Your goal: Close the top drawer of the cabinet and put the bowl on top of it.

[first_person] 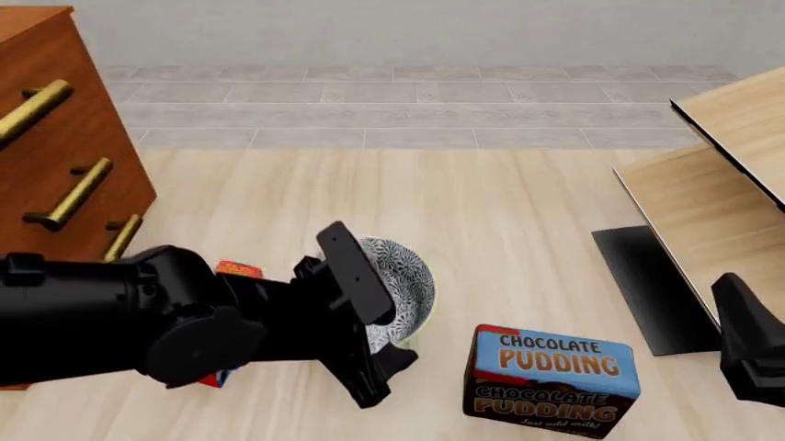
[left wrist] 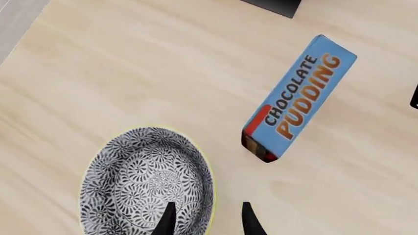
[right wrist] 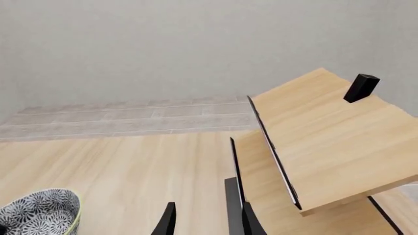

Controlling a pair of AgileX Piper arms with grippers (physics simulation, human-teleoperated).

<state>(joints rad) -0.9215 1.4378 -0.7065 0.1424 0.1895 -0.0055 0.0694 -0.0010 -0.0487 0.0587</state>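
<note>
The bowl [left wrist: 147, 181] [first_person: 411, 285] [right wrist: 39, 210], patterned in dark grey and white, rests on the pale floor. My left gripper [left wrist: 207, 223] [first_person: 370, 329] is open right over it, one finger above the bowl's inside and the other outside its rim. The arm hides the bowl's left part in the front view. At far left stands the reddish-brown cabinet [first_person: 86, 175]; its top drawer [first_person: 73, 64] shows a brass bar handle [first_person: 31, 110], and I cannot tell how far it stands out. My right gripper [right wrist: 207, 220] is open and holds nothing, far to the right.
A blue chocolate pudding box [first_person: 552, 381] [left wrist: 297, 98] sits just right of the bowl. A small red box [first_person: 239, 269] peeks out behind the left arm. Pale light-wood furniture [first_person: 723, 184] [right wrist: 326, 142] on a black base [first_person: 644, 285] fills the right side.
</note>
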